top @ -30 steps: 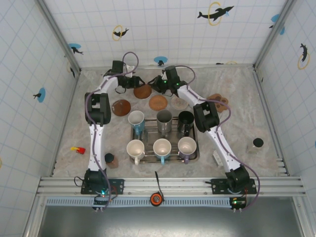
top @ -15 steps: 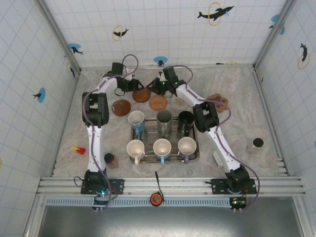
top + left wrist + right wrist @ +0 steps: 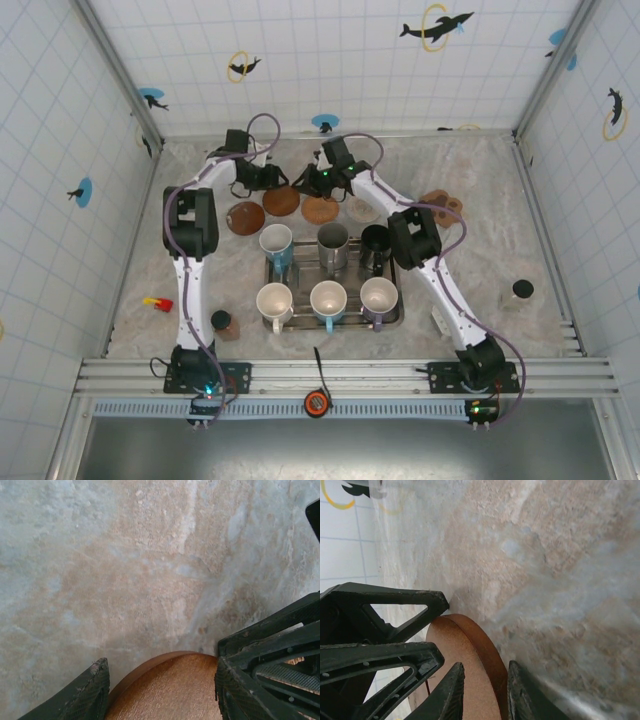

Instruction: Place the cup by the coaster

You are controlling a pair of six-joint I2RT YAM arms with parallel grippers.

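A round brown coaster lies at the back of the table between my two grippers. My left gripper stands open astride it: in the left wrist view the coaster fills the span of the left gripper, its right finger against the rim and its left fingertip a sliver off. My right gripper is shut on the coaster's edge; in the right wrist view that rim sits pinched in the right gripper. Several cups, such as a blue-handled one, stand on a metal tray.
More coasters lie at the back: dark brown, cork, pale, and a stack to the right. A small brown bottle, a red item and a black-lidded jar sit nearer. Tiled walls enclose the table.
The coaster has slid left and toward the tray, with both grippers following it. Both pairs of jaws have narrowed a little.
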